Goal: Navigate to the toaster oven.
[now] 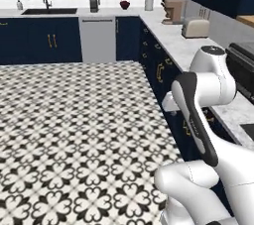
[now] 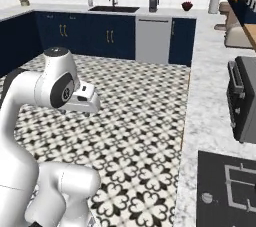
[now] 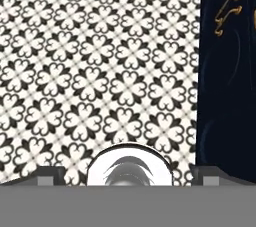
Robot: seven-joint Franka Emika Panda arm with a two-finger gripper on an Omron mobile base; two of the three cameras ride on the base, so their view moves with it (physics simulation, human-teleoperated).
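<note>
Left base view: the big dark grey metal toaster oven (image 1: pixel 243 65) peeks in at the right edge on the marble counter (image 1: pixel 173 45). Right base view: it's just ahead-right — approach nearly done, turn toward it. Hand view: gripper (image 3: pixel 129 177) over patterned floor tiles (image 3: pixel 90 71), grip state unclear.

Glossy white arm (image 1: pixel 208 85), dark joint bands, perhaps grey-capped elbow.

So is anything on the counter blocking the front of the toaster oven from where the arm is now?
Nothing visible does. The toaster oven sits on the marble counter with bare counter before its door. The stovetop lies nearer the base, the toaster farther along; both stand to its sides.
</note>
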